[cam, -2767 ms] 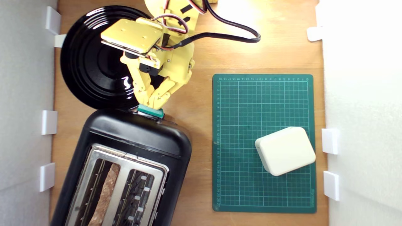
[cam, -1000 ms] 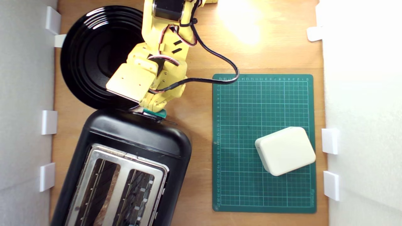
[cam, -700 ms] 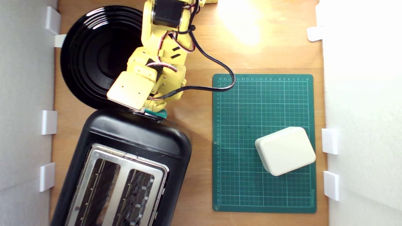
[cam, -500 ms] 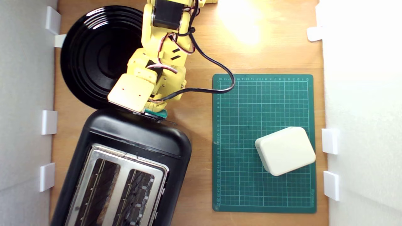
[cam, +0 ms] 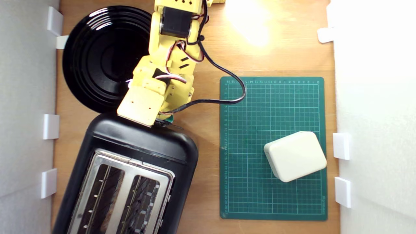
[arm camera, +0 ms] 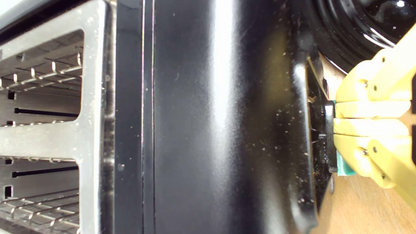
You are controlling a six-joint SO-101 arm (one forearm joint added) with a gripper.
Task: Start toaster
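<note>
Yellow plastic gripper [arm camera: 334, 117] pressing, fingers together, on small teal-green lever knob [arm camera: 344, 169] at end face of glossy black two-slot toaster [cam: 130, 169], sitting at exterior view's lower left beside round black plate [cam: 97, 58].

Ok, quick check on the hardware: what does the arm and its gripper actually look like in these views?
The arm is yellow plastic in blocky segments, with a black motor block set into it, thin red-and-white wires and a thick black cable looping off. A flat square yellow plate with small holes caps the wrist. The gripper has chunky yellow fingers with small screws.
</note>
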